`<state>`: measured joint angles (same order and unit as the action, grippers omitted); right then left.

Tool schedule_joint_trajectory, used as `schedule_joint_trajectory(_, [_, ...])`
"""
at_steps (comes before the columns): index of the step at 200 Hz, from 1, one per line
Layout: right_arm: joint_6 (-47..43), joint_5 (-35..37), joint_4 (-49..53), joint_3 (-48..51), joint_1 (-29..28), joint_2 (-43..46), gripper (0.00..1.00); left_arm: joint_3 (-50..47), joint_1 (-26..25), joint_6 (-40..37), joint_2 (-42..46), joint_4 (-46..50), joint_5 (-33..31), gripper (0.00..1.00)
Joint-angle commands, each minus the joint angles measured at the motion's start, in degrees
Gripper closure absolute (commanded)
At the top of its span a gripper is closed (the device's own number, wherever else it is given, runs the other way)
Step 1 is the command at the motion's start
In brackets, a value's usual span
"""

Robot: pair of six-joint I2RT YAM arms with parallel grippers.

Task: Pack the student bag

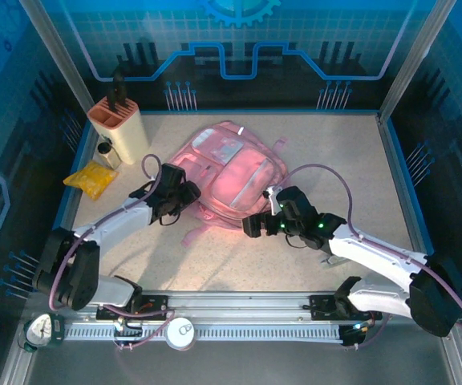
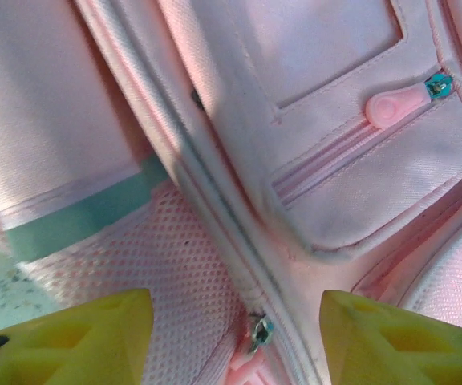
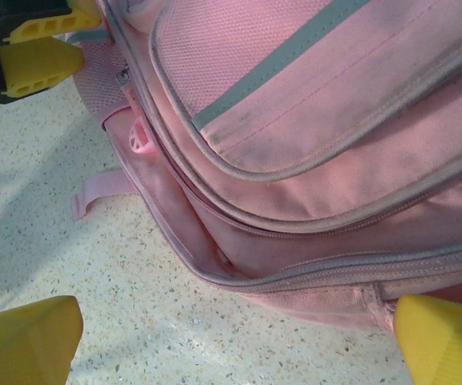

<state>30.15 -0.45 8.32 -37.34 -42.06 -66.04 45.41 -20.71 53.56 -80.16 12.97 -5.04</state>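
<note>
— Looking down from the top, you've got the student bag (image 1: 231,172) lying flat in the middle of the table (image 1: 335,160), front face up, with both arms crowding its near end. Why so tight?
— My guess is that the zips are there, and the bag has to open before anything goes in. Your left pincer (image 1: 184,195) is at the bag's left edge, and your right pincer (image 1: 257,224) is at its near right corner.
— Left wrist?
— Your left pincer (image 2: 231,341) is about half open and holds nothing. Pink fabric lies right under it, and a zip pull (image 2: 257,330) sits roughly midway between the yellow tips. You look lined up to pinch it.
— And the right wrist?
— Your right pincer (image 3: 231,345) is wide open, and empty too. It hovers over bare table just off the bag's (image 3: 311,120) lower edge, apart from it as far as I can tell. A zip seam runs across ahead of it.
— Verdict?
— The zips look mostly shut, so I'd judge that packing hasn't begun.
</note>
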Motion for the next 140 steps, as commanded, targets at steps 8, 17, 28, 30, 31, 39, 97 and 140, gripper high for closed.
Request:
schedule_joint_trajectory(8, [2.4, 0.0, -2.5, 1.4, -0.8, -1.0, 0.00, 1.2, 0.5, 1.9, -3.6, -5.0, 2.0, 0.46])
schedule_joint_trajectory(17, [2.2, -0.4, -3.2, 1.4, -0.8, -1.6, 0.00, 1.7, 0.5, 1.4, -4.8, -5.6, 1.8, 0.48])
schedule_joint_trajectory(28, [2.2, -0.4, -3.8, 1.3, -0.8, -2.5, 0.00, 3.2, 0.5, 1.2, -6.5, -5.0, 2.1, 0.48])
schedule_joint_trajectory(30, [2.2, -0.4, -3.7, 1.2, -0.7, -2.6, 0.00, 3.5, 0.5, 1.3, -6.7, -4.7, 2.1, 0.48])
schedule_joint_trajectory(31, [2.2, -0.4, -3.7, 1.2, -0.7, -2.8, 0.00, 3.6, 0.5, 1.3, -6.9, -4.7, 2.1, 0.49])
schedule_joint_trajectory(39, [2.6, -0.5, -3.6, 0.8, -0.8, -3.4, 0.00, 4.6, 0.5, 1.3, -7.9, -4.3, 2.2, 0.50])
schedule_joint_trajectory(97, [2.6, -0.9, -4.1, 0.0, -0.9, -4.7, 0.00, 6.7, 0.5, 3.1, -10.8, -6.2, 3.5, 0.84])
schedule_joint_trajectory(140, [2.4, 1.1, -1.2, -2.0, -1.7, -5.4, 0.00, 5.9, 0.3, 5.0, -8.4, -7.5, 5.5, 0.97])
